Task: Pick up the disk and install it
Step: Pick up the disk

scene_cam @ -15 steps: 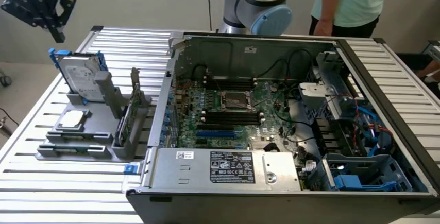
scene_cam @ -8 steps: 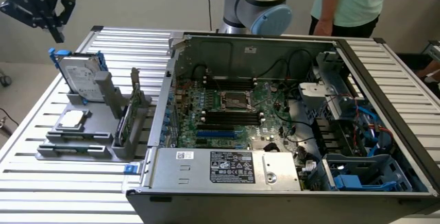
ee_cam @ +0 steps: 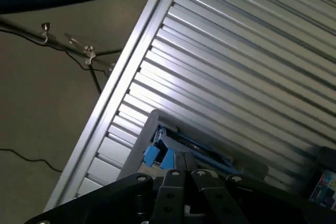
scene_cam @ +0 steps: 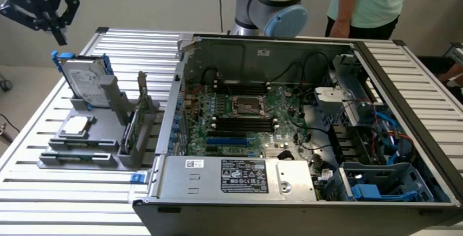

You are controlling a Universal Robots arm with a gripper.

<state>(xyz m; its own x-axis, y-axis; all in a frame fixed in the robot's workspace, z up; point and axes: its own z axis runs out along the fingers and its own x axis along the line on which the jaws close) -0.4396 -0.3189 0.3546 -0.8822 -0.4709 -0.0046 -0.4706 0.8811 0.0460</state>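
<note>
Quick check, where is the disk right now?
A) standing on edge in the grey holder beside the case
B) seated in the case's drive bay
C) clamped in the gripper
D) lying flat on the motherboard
A: the disk stands on edge in the grey holder, with the gripper above it, apart.

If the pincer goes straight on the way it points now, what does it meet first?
Probably the disk, standing upright in the grey holder under the pincer, though depth is unclear.
</note>
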